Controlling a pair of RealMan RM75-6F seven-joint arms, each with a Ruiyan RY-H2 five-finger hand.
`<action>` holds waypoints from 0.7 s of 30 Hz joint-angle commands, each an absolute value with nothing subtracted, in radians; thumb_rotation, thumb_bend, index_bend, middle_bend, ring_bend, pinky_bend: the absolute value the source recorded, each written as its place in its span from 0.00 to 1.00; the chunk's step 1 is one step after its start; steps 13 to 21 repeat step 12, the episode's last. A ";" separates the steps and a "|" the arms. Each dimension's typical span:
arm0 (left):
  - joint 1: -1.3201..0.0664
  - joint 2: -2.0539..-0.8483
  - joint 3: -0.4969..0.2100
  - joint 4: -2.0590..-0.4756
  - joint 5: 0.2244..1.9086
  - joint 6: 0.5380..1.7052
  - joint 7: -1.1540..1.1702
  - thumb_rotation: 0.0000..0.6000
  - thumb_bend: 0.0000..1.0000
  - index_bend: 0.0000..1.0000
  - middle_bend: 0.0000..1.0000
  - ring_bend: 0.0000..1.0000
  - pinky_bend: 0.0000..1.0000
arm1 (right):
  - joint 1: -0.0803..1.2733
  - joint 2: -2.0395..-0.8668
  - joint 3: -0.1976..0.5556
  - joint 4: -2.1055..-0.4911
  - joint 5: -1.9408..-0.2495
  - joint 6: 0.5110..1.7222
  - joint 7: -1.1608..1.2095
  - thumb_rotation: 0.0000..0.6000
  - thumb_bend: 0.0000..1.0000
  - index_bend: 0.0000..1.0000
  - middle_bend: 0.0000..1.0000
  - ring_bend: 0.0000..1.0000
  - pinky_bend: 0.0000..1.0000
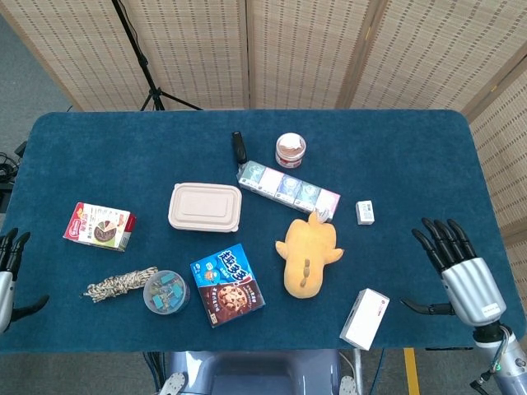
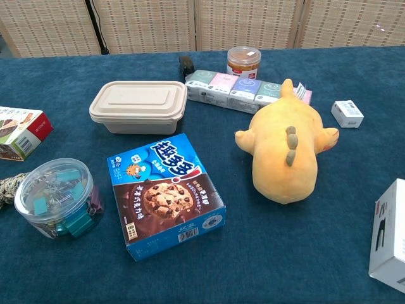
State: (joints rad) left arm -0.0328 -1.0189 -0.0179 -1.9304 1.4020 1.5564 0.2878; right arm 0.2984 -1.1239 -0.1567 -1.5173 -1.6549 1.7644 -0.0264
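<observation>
Staged lab or test studio: blue-carpeted worktop [image 1: 395, 148] strewn with assorted snack boxes and a plush toy [image 1: 306, 255], ringed by woven folding screens [image 1: 288, 49], tripod [image 1: 152, 82] behind.

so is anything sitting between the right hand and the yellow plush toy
Partly. The right hand hovers open near the table's right edge. Between it and the plush toy lies mostly bare blue cloth; the white box sits just below that line, near the front edge, and the small white box above it.
</observation>
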 commanded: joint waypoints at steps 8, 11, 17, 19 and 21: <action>-0.020 -1.011 -0.005 -1.922 1.442 1.557 0.253 1.00 0.00 0.00 0.00 0.00 0.00 | 0.156 -1.154 -0.099 -1.638 -1.605 1.805 -0.265 0.00 0.00 0.00 0.00 0.00 0.00; -0.019 -1.002 0.002 -1.919 1.456 1.550 0.236 1.00 0.00 0.00 0.00 0.00 0.00 | 0.151 -1.155 -0.090 -1.635 -1.631 1.798 -0.258 0.00 0.00 0.00 0.00 0.00 0.00; -0.019 -1.000 0.004 -1.919 1.461 1.549 0.231 1.00 0.00 0.00 0.00 0.00 0.00 | 0.149 -1.156 -0.089 -1.634 -1.637 1.794 -0.253 0.00 0.00 0.00 0.00 0.00 0.00; -0.019 -1.000 0.004 -1.919 1.461 1.549 0.231 1.00 0.00 0.00 0.00 0.00 0.00 | 0.149 -1.156 -0.089 -1.634 -1.637 1.794 -0.253 0.00 0.00 0.00 0.00 0.00 0.00; -0.019 -1.000 0.004 -1.919 1.461 1.549 0.231 1.00 0.00 0.00 0.00 0.00 0.00 | 0.149 -1.156 -0.089 -1.634 -1.637 1.794 -0.253 0.00 0.00 0.00 0.00 0.00 0.00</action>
